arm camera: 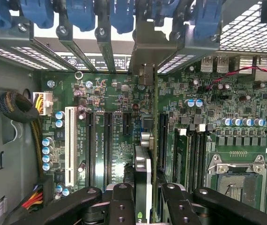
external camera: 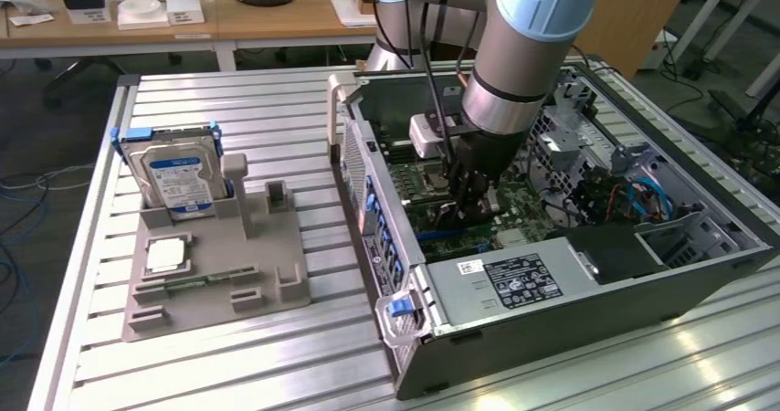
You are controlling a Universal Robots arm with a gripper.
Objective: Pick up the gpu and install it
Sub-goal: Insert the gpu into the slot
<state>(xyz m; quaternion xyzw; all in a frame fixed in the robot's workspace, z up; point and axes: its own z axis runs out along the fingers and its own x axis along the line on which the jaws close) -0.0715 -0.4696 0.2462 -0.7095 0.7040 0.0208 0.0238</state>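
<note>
The gpu (arm camera: 143, 180) stands edge-on between the gripper (arm camera: 143, 206) fingers, clamped, low over the motherboard (arm camera: 100, 98) inside the open case (external camera: 682, 279). It looks stiff, light and fragile, best held across its two faces, as here. The case also holds a power supply (external camera: 518, 279) near its rear. On the exterior view's left, a grey holder (external camera: 262, 274) carries the hard drive (external camera: 177, 181).

Slatted table (external camera: 280, 374) (case (external camera: 585, 320), fixture (external camera: 262, 274))
</note>
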